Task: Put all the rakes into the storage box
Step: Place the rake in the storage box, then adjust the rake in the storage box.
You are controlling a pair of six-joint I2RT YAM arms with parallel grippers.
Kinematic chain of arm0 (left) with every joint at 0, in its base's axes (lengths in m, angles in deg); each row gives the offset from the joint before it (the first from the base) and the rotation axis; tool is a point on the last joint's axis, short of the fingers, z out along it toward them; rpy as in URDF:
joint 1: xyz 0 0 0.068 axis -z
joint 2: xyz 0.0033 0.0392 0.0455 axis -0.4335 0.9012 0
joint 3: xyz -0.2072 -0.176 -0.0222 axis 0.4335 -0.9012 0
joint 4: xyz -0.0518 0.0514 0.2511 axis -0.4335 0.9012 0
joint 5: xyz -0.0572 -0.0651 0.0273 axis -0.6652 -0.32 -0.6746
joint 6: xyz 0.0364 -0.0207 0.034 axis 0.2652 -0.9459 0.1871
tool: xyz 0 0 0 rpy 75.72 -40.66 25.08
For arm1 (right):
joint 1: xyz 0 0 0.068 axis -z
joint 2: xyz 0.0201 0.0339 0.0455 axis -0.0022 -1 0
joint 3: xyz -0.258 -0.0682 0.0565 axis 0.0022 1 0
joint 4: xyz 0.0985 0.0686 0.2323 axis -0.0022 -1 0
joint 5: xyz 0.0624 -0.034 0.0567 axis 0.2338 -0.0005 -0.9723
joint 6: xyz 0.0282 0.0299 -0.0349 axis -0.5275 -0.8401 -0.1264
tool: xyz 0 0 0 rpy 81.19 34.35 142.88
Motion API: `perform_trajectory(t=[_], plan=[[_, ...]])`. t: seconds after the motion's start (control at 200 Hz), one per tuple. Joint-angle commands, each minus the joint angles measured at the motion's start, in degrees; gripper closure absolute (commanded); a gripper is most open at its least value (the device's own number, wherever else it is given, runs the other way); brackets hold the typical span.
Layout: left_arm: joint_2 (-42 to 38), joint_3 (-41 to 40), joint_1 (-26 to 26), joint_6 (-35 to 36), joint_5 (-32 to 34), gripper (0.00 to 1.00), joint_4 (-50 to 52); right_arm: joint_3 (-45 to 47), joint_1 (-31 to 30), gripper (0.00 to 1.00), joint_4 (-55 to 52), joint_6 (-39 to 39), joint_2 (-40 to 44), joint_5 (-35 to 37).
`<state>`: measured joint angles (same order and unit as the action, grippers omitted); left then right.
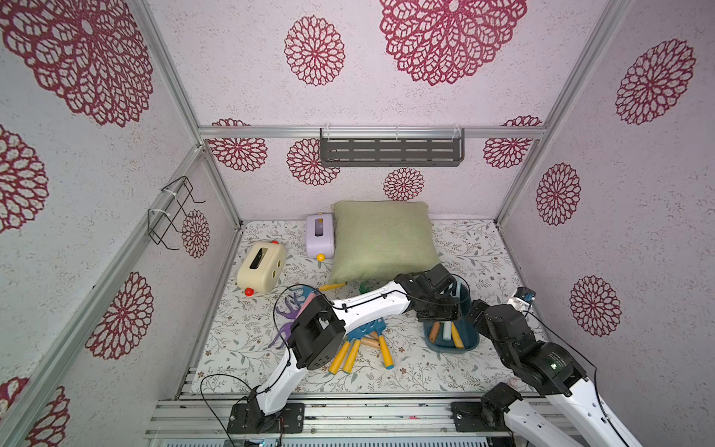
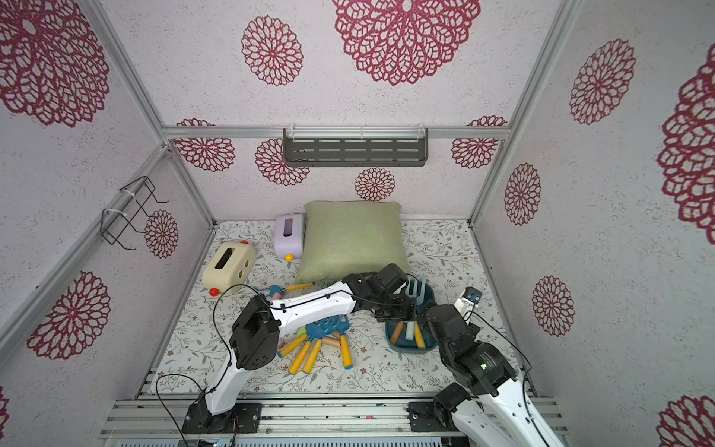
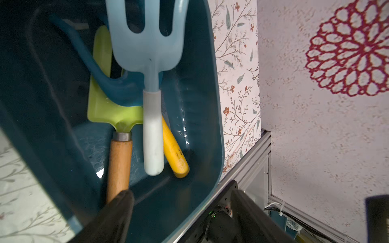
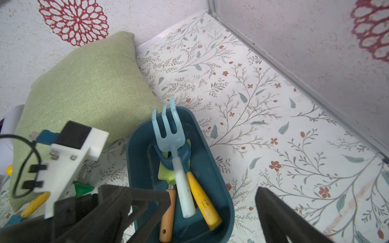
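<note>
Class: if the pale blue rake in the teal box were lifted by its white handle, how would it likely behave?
The rake looks like thin moulded plastic, so probably light and fairly stiff. Its smooth round handle may slip or twist when gripped. The broad head could tip it forward.

Pale-blue plastic rake (image 4: 176, 156) in shallow teal plastic storage box (image 4: 137, 160), atop green wooden-handled trowel (image 4: 168, 210), yellow-handled tool (image 4: 202, 199); tines over far rim. Box right of toy-tool pile (image 1: 363, 346), before green fabric cushion (image 1: 383, 240).
</note>
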<state>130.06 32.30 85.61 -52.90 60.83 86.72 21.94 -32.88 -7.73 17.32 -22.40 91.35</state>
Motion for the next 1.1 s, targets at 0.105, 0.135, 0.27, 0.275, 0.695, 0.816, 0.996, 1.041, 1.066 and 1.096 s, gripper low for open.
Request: perform_trajectory(t=[0.105,0.135,0.27,0.275,0.695,0.816,0.996,1.041,1.066,1.096], plan=[[-17.8,-9.9,-1.3,4.6,12.1,0.03,2.9,0.9,0.3,0.01,10.4,12.4,1.0,-14.7],[-20.0,-11.9,-1.5,4.8,13.4,0.03,3.2,1.1,0.3,0.01,11.5,13.6,1.0,-17.3],[-29.9,-21.7,-2.5,5.4,20.2,0.03,4.0,2.1,0.2,0.05,15.1,17.6,-1.6,-26.8],[-30.2,-22.0,-2.6,5.4,20.4,0.03,4.1,2.2,0.2,0.05,15.3,17.6,-1.8,-27.1],[-53.5,-47.1,-10.7,2.3,27.7,0.03,8.1,3.1,-11.3,0.19,21.9,18.6,-21.0,-38.0],[-58.3,-52.4,-13.1,1.4,27.4,0.03,7.6,1.8,-11.6,0.23,19.5,16.0,-25.0,-30.3],[-61.4,-55.9,-14.7,1.3,26.5,0.03,6.7,0.4,-4.5,0.38,18.2,14.3,-25.6,-21.3],[-61.6,-56.2,-14.8,1.4,26.3,0.03,6.5,1.2,-0.6,0.43,19.1,14.8,-25.1,-22.4],[-61.7,-56.4,-14.9,1.5,26.3,0.03,6.5,1.4,1.1,0.43,19.5,15.2,-24.9,-22.7],[-61.8,-56.6,-15.0,1.5,26.3,0.03,6.5,1.7,3.0,0.44,20.0,15.7,-24.8,-22.6]])
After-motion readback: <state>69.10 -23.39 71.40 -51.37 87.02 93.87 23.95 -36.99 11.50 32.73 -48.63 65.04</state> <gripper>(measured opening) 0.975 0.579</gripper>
